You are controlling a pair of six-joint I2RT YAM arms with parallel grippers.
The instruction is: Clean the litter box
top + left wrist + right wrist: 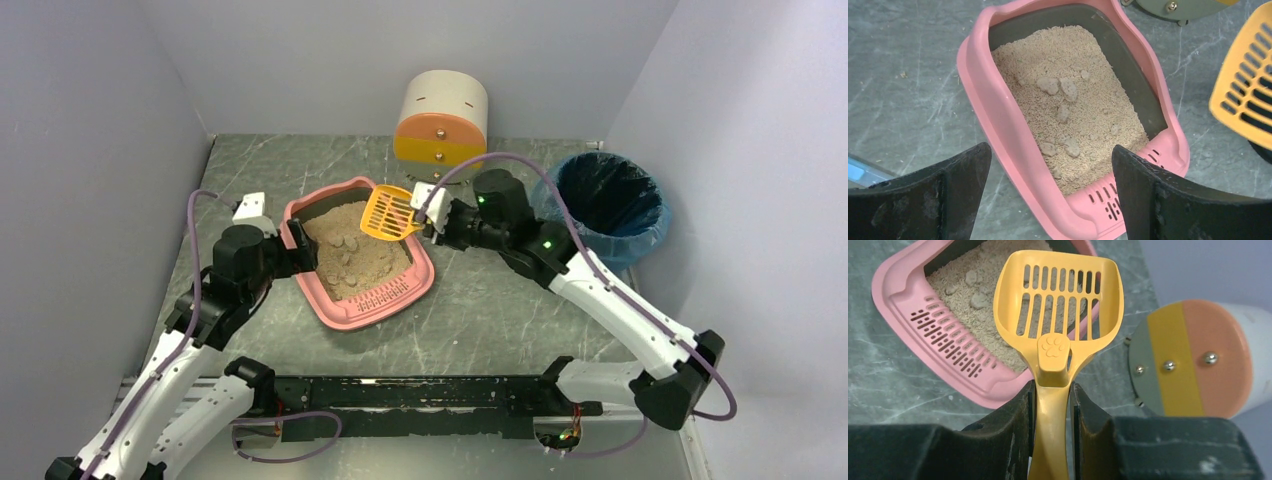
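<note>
My right tool (1050,405) is clamped tight on the orange scoop (1058,305) by its handle. My left tool (1050,150) gapes wide and empty, just beside the litter box (335,312), which sits left of centre on the surface (500,320). The scoop hovers over its far-right corner. Best move, I think: tip the slotted blade under the grey clumps (1058,89) and lift slowly so the grains sift through. Box is glossy pink plastic with rounded corners; litter is beige and grainy.

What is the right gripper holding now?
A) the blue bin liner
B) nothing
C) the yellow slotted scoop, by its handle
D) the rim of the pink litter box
C: in the right wrist view the right gripper is shut on the handle of the yellow scoop.
</note>
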